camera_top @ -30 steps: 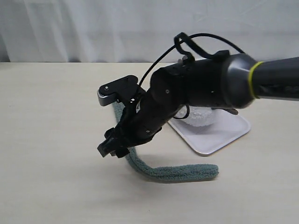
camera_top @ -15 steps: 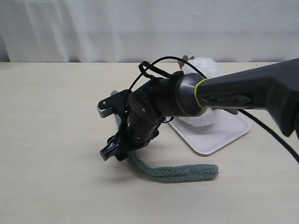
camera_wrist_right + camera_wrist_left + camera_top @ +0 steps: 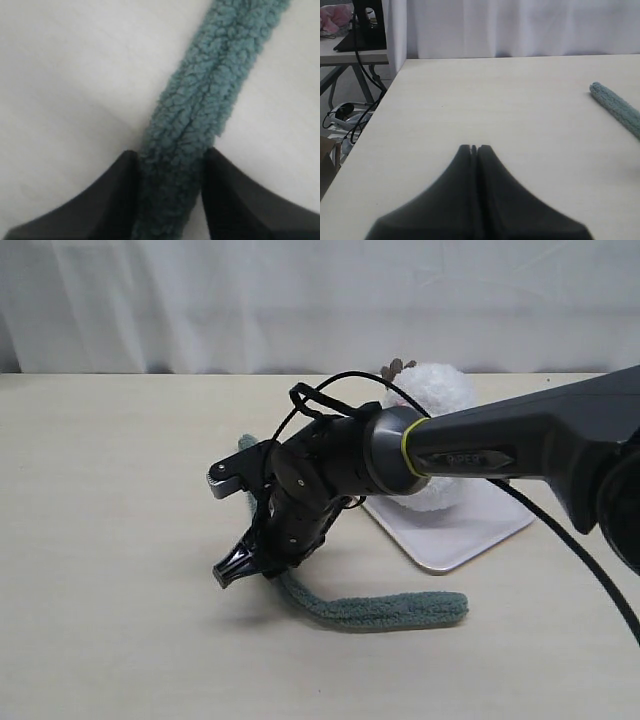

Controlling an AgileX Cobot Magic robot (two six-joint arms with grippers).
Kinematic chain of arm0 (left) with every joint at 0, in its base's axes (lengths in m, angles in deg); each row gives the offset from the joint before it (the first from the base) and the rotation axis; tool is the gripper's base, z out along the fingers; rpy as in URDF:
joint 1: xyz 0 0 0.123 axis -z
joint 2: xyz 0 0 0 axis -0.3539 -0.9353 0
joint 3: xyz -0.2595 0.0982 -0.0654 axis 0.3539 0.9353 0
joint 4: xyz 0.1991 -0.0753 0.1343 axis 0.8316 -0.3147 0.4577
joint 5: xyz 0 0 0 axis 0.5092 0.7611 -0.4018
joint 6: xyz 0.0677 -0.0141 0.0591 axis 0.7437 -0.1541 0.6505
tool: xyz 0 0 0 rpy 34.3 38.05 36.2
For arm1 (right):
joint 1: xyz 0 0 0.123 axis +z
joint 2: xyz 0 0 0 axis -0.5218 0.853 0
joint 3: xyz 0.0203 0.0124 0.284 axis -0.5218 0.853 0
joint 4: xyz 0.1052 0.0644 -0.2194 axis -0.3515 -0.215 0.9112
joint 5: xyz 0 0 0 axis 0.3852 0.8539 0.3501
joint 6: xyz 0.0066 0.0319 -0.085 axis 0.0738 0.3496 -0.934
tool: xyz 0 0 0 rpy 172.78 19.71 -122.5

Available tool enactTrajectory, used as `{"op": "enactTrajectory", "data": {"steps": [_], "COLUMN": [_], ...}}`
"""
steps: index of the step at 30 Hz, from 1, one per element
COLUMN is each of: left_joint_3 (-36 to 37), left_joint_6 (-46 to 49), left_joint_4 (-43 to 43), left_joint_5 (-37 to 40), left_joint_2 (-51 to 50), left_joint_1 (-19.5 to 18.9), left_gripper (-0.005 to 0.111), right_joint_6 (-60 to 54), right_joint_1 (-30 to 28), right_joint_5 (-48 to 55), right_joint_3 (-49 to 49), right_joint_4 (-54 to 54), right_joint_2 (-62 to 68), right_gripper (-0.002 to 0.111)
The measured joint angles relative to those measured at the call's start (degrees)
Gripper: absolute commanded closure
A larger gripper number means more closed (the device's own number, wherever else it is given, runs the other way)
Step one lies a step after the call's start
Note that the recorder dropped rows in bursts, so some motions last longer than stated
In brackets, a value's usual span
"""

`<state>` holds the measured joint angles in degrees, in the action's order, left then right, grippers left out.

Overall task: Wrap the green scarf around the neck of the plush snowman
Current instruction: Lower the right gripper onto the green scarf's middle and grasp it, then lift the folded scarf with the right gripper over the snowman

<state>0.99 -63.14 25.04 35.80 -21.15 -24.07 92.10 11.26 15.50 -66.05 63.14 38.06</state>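
Scarf, laid in a curve on the table, just in front of the tray on which the snowman is set. About midway along, the strip is straddled by the right gripper, jaws pressed against both fuzzy edges. The left gripper is closed on nothing. The strip is judged light, limp and compressible, and is best taken near its middle. The table is pale and matte, backed by a white curtain.
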Motion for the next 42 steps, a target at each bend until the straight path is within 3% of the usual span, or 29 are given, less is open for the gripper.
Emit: {"op": "enactTrajectory", "data": {"steps": [2, 8, 22, 27, 33, 42], "left_joint_3": [0.0, 0.0, 0.0, 0.0, 0.0, 0.0], "left_joint_6": [0.0, 0.0, 0.0, 0.0, 0.0, 0.0], "left_joint_4": [0.0, 0.0, 0.0, 0.0, 0.0, 0.0], "left_joint_5": [0.0, 0.0, 0.0, 0.0, 0.0, 0.0], "left_joint_2": [0.0, 0.0, 0.0, 0.0, 0.0, 0.0], "left_joint_1": [0.0, 0.0, 0.0, 0.0, 0.0, 0.0], "left_gripper": [0.107, 0.107, 0.107, 0.107, 0.107, 0.107], "right_joint_6": [0.0, -1.5, -1.66, -1.66, 0.95, 12.91], "right_joint_1": [0.0, 0.37, 4.55, 8.84, 10.19, 10.09], "right_joint_5": [3.52, 16.77, 22.24, 23.04, 24.15, 28.19], "right_joint_3": [-0.96, -5.42, -5.75, -5.75, -5.88, -5.88], "right_joint_4": [0.93, 2.83, 2.83, 5.04, 11.16, 31.53], "right_joint_2": [0.15, 0.34, -18.67, -26.23, -30.94, -31.78], "right_gripper": [0.104, 0.104, 0.104, 0.104, 0.104, 0.104]}}
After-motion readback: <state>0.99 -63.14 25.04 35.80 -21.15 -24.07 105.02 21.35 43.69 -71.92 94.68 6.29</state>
